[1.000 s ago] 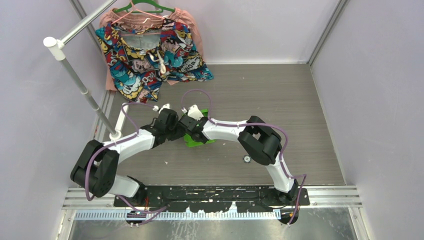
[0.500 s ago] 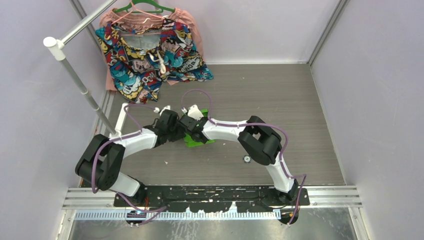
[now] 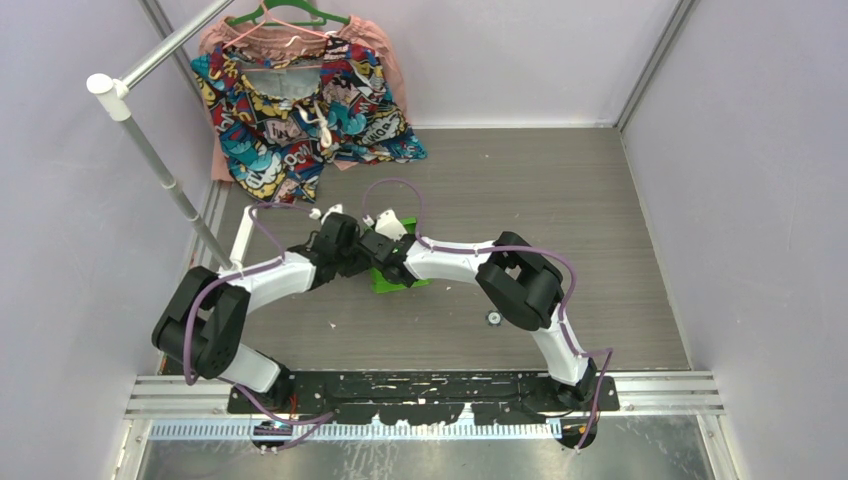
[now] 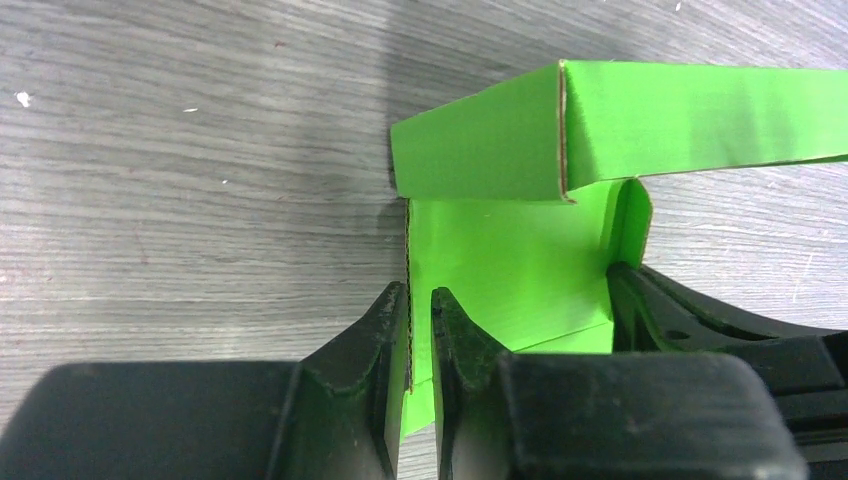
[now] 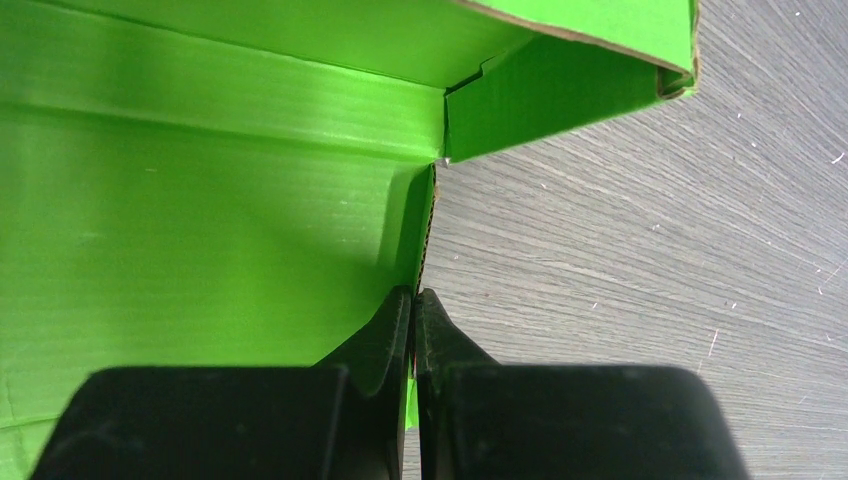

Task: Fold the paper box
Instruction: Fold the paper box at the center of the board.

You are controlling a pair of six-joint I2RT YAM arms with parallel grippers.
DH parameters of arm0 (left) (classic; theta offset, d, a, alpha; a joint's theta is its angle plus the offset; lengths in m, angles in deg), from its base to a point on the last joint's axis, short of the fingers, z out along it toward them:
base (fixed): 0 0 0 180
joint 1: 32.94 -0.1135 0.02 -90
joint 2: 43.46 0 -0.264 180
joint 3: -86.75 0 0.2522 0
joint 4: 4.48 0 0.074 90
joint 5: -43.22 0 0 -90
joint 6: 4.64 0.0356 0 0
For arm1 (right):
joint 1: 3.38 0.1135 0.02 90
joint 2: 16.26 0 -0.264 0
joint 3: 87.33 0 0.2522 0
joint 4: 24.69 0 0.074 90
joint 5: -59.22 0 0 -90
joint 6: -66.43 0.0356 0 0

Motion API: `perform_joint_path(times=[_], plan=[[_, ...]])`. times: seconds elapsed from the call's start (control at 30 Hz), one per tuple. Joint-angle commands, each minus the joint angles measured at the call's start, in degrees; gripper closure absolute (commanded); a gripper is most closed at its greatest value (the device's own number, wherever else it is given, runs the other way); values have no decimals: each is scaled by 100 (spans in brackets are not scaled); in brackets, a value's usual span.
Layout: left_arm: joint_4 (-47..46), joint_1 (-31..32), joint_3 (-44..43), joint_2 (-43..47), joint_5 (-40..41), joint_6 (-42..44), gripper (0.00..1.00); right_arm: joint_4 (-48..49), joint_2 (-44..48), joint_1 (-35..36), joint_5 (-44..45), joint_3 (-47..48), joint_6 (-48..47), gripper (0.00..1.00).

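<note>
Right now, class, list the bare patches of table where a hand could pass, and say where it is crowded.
Free: the wide stretch of table between the right arm and the right wall; the far strip right of the patterned garment. Crowded: the centre, where left gripper is open at the edge of the paper box and right gripper pinches it.

The right gripper (image 5: 413,310), at lower centre of the frame, is clamped on a thin upright wall of the paper box (image 5: 200,220), which fills the left and top, with grey table (image 5: 640,250) at right.
</note>
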Motion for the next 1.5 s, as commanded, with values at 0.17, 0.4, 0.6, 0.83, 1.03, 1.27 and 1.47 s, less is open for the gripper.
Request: perform_joint_path(times=[0.17, 0.4, 0.6, 0.83, 1.03, 1.27, 1.47], plan=[[-254, 93, -484, -262, -113, -80, 85, 34, -270, 89, -1010, -223, 298, 99], [-175, 250, -734, -587, -97, -114, 86, 105, -296, 112, -1058, -259, 305, 99], [90, 450, -1131, -894, -46, -74, 87, 125, -342, 149, -1077, -243, 265, 99], [680, 666, -1619, -1196, 168, 56, 87, 151, -381, 163, -1094, -259, 234, 99], [1218, 846, -2127, -1336, 375, 190, 87, 20, -475, 221, -995, -133, 180, 99], [1630, 914, -2366, -1351, 596, 357, 87, 214, -254, 240, -1030, -291, 203, 87], [1665, 928, -2372, -1355, 591, 368, 88, 406, -21, 240, -1084, -428, 182, 73]])
